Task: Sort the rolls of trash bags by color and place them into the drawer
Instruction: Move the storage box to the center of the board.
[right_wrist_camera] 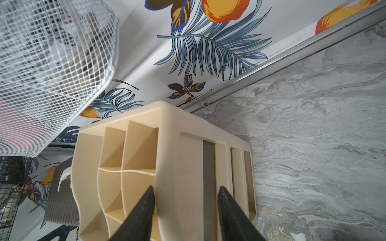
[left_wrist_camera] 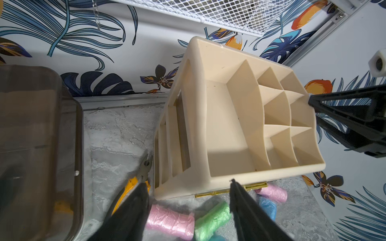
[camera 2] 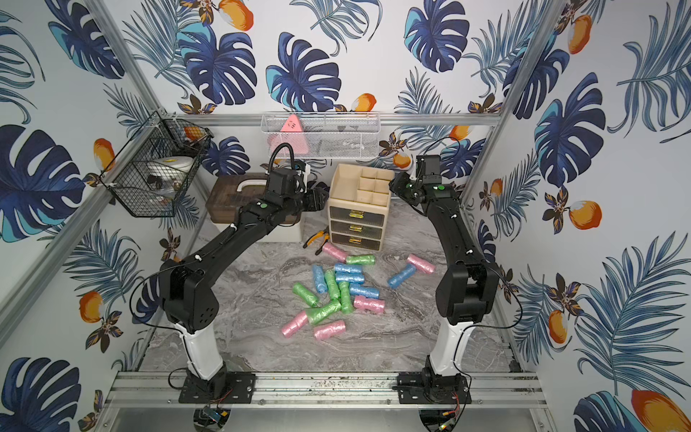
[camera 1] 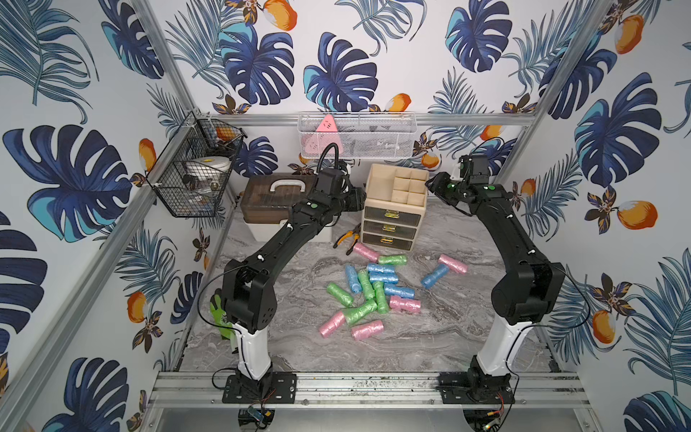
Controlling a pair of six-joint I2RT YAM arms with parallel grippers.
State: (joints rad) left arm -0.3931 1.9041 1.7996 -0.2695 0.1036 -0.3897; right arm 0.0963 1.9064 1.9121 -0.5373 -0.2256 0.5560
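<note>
Several pink, green and blue rolls of trash bags lie loose on the marble floor in front of a beige drawer cabinet. All three of its drawers are closed. My left gripper is open at the cabinet's upper left front corner. Between its fingers a pink roll and a green roll show on the floor below. My right gripper is open astride the cabinet's right top wall, one finger in a compartment and one outside.
A brown lidded box stands left of the cabinet. Yellow-handled pliers lie by its left foot. A black wire basket and a white mesh basket hang on the walls. A green glove lies behind the left arm's base.
</note>
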